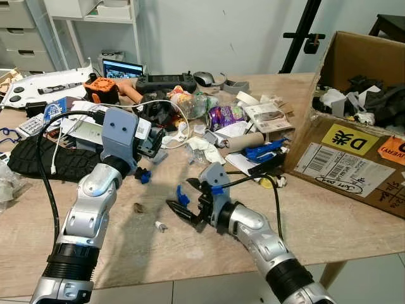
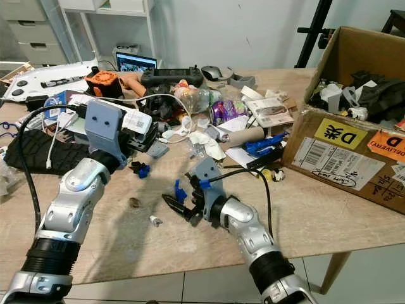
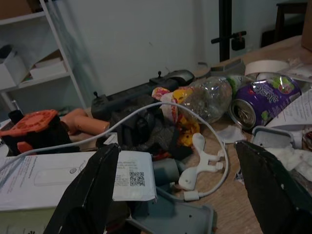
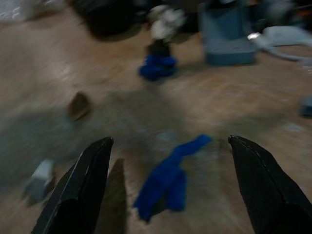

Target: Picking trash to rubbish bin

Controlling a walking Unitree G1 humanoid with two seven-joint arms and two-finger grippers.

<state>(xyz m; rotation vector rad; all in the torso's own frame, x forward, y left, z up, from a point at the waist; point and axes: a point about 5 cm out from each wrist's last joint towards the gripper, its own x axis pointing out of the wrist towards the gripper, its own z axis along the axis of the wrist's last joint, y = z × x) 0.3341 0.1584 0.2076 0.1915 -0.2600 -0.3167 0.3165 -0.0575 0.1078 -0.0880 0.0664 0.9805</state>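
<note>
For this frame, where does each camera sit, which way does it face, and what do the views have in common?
Left and right eye views: on the head, facing forward and down at the cluttered table; both silver arms show.
Left wrist view: looks along the open left gripper at the purple can and clear bottle.
Right wrist view: looks down between the open right gripper at a blue scrap on the wood.
Shared: the blue scrap also lies by the right gripper in the eye views.

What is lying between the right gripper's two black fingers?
A small blue scrap lies on the wooden table between the open fingers of the right gripper, as the right wrist view shows, though blurred. Nothing is touching it.
</note>
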